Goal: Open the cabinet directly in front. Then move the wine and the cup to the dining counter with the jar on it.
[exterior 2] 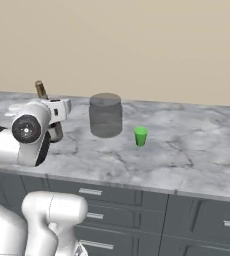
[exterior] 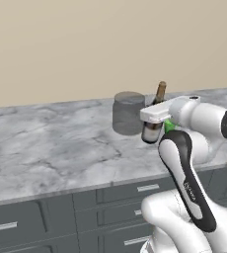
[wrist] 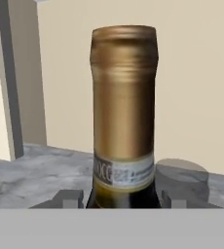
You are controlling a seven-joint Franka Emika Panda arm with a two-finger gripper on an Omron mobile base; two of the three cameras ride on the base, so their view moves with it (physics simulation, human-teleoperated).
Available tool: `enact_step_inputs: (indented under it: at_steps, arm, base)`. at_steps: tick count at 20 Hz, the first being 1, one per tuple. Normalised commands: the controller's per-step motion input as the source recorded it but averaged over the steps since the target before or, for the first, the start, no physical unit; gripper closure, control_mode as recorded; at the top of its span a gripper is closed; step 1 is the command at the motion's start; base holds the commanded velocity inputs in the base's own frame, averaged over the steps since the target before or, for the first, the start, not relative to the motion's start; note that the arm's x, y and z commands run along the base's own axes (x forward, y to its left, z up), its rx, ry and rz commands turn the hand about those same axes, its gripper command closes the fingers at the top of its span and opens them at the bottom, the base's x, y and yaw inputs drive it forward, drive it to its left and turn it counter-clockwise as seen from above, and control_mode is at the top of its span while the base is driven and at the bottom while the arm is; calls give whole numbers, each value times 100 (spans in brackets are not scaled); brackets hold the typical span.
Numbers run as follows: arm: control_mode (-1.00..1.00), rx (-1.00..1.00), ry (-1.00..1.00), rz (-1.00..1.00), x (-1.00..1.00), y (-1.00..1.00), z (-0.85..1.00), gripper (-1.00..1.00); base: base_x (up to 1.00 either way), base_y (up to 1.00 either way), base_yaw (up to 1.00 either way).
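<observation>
Gripper (wrist: 119, 200) clamped around the wine bottle (wrist: 124, 116), finger tips (wrist: 70, 198) flanking its shoulder — gold-foiled neck between them, leaning back toward the robot. Bottle base low over the dining counter (exterior: 51, 148); touching the marble or just above it, cannot tell. Left to right in the right base view: bottle (exterior 2: 41, 91) mostly hidden by the arm, smoky-grey jar (exterior 2: 105, 115) just beside it, then green cup (exterior 2: 140, 136) standing apart on bare marble. From the left base view, jar (exterior: 128, 112) behind the bottle (exterior: 156, 118), cup (exterior: 169, 125) a green sliver behind the wrist. Jar contents not discernible. Dark grey drawers (exterior: 120, 195) below the counter.
</observation>
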Motion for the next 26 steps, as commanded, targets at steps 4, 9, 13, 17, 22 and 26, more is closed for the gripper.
enact_step_inputs:
  at_steps: [4, 9, 13, 17, 22, 26]
  arm:
    - [-100, 0, 11, 1, 85, -79, -38, 100]
    - [-100, 0, 11, -1, 100, -45, -45, 100]
    - [-100, -4, 16, -11, 100, -4, -40, 100]
    - [-100, -12, 1, -9, 99, 0, -40, 100]
    - [-100, -7, 0, -2, 58, 0, -31, 100]
    - [-100, 4, 19, -1, 15, -8, -7, 100]
  base:
    - [0, 0, 0]
    - [0, 0, 0]
    - [0, 0, 0]
    - [0, 0, 0]
    - [0, 0, 0]
    - [0, 0, 0]
